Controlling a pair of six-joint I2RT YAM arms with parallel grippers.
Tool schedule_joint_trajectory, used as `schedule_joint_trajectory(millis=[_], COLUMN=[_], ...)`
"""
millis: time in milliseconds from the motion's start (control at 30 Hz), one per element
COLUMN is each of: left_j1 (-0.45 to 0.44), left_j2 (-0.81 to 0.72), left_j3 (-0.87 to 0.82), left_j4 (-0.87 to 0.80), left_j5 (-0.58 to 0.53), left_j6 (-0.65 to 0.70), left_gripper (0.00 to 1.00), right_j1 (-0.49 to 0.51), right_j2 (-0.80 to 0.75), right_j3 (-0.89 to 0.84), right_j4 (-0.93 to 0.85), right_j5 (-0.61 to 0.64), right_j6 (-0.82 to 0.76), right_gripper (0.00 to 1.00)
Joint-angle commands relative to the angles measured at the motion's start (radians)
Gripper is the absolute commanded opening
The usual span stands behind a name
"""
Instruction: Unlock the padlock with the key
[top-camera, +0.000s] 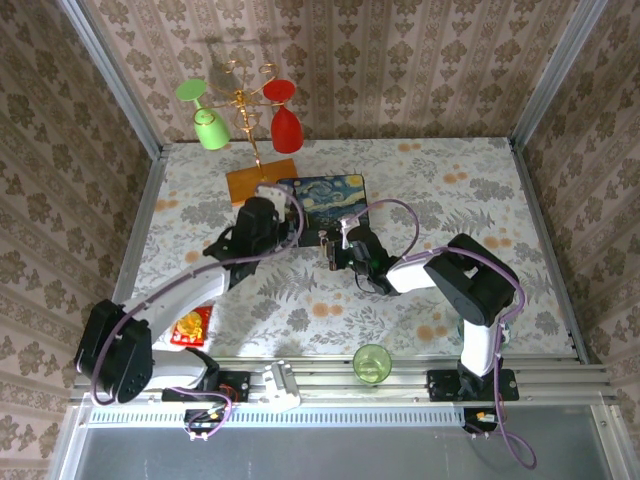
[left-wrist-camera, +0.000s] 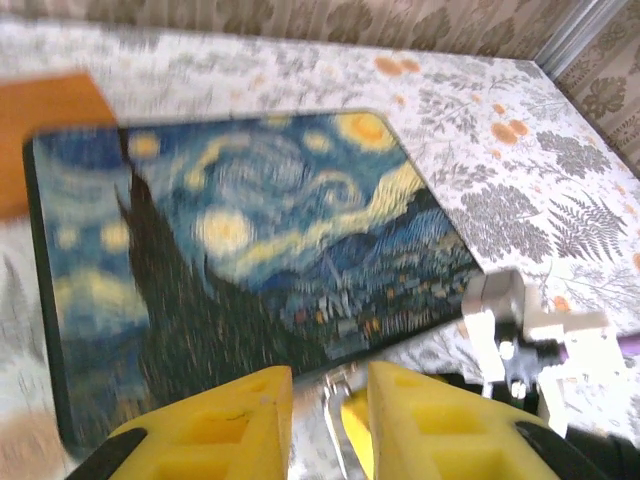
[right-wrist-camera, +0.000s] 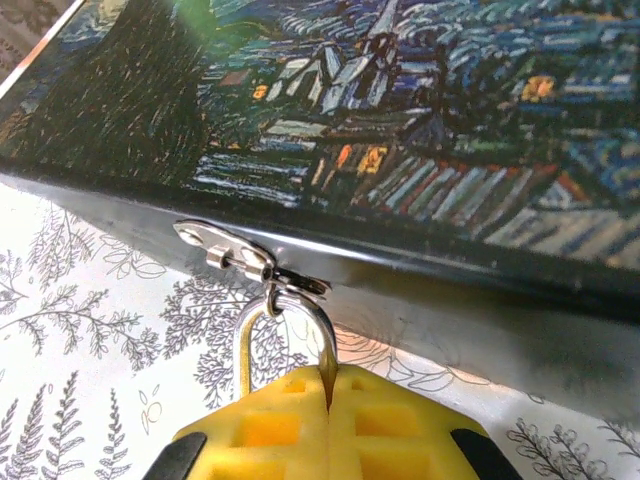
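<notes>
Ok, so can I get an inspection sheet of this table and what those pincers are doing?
Surface: floral tablecloth, flat.
Job's things: padlock shackle hangs through the clasp of the painted box; key not made out.
Clutter: orange mat, glass stand, green cup, red packet.
Pincers: right pincer shut on the shackle; left pincer slightly apart with nothing between its fingers.
Cables: purple cables along both arms.
Surroundings: patterned walls, metal frame.
</notes>
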Motion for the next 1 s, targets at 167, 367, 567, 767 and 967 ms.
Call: schedule_joint_trajectory(millis=[167, 367, 567, 767, 967], left_j1=[0.063, 0.058, 0.031, 0.005, -0.016], left_j2=[0.367, 0.477, 0.520, 0.515, 0.520], left_j3=[0.368, 0.425, 0.398, 0.269, 0.189], left_j4=[-0.258, -0.242, -0.253, -0.180, -0.147], left_j5=[0.226, 0.191, 0.135, 0.119, 0.089], left_j6=[0.373, 0.399, 0.432, 0.415, 0.430], left_gripper=[0.34, 0.34, 0.30, 0.26, 0.22], right_j1=[0.004, 0.019, 0.086, 0.131, 0.167], right_j2=[0.017, 0.024, 0.017, 0.054, 0.065], right_j3=[-0.030, -0.062, -0.054, -0.029, 0.006], right_j4=[0.055, 0.094, 0.051, 0.064, 0.019], right_j5=[0.087, 0.137, 0.334, 0.501, 0.619], right_j6=[0.123, 0.263, 0.413, 0.567, 0.761], right_gripper=[0.01, 0.00, 0.00, 0.00, 0.00])
